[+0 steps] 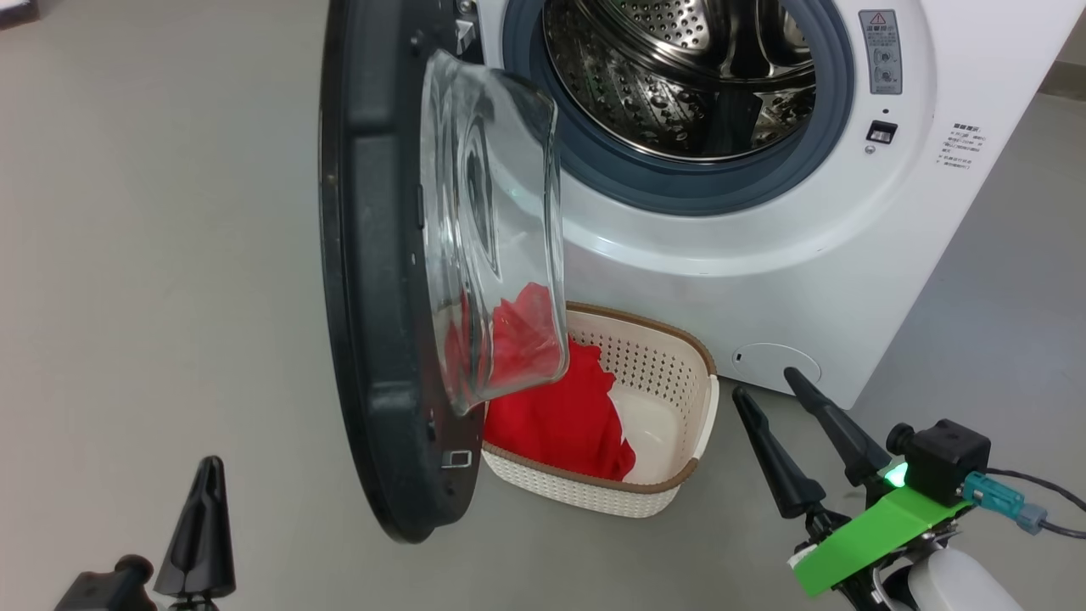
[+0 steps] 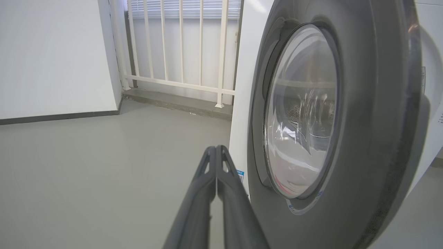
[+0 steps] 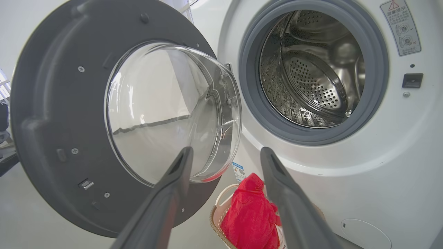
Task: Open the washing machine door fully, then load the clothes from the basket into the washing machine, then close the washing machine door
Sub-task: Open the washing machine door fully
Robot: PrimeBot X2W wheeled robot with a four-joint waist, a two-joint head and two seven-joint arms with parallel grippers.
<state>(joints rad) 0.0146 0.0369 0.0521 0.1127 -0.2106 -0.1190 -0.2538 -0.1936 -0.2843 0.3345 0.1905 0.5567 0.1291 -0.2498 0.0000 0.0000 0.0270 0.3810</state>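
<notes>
Nearest, the right gripper (image 1: 766,383), fingers spread wide and holding nothing, hangs just short of the basket (image 1: 670,373). The red clothes (image 1: 560,416) lie ahead of it and a little to its left, heaped toward the door side. The left gripper (image 1: 210,475), fingers pressed together on nothing, sits beyond the outer face of the door (image 1: 373,280), which stands open between it and the basket, its glass bowl overhanging the clothes. The right arm looks the nearer for the reach, coming in low under that bowl.

Grey floor (image 1: 127,255), white wall (image 2: 52,52), white railing (image 2: 180,84) w/ blinds (image 2: 190,8).
</notes>
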